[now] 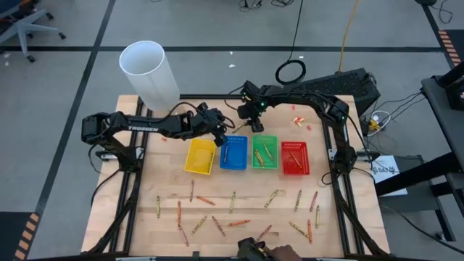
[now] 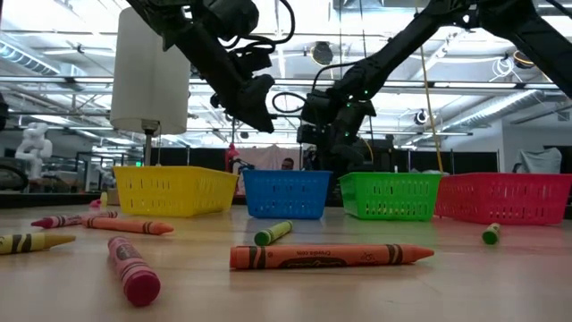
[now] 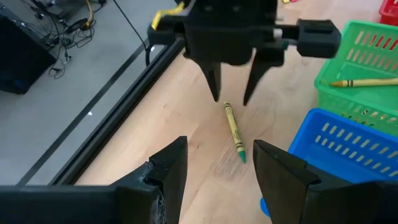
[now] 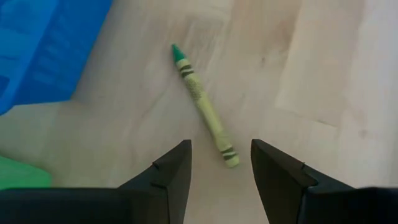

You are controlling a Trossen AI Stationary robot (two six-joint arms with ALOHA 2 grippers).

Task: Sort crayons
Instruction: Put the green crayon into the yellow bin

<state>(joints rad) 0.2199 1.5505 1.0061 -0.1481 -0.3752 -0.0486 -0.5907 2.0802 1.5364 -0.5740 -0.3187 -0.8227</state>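
Right gripper (image 3: 231, 99) hangs above a green crayon (image 4: 204, 106) lying free on the surface (image 1: 239, 210) behind the blue tray (image 1: 233, 153), fingers wide, empty. Left gripper (image 3: 214, 165) beside it, fingers wide, empty. Other crayons (image 1: 205, 199) scattered near.

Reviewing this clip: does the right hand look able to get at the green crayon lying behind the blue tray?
Probably yes. The right hand hangs open just above the green crayon, which lies flat on bare wood beside the blue tray, with nothing between them.

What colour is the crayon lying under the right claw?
Green crayon, yellow-green wrapper; clearest in the right wrist view.
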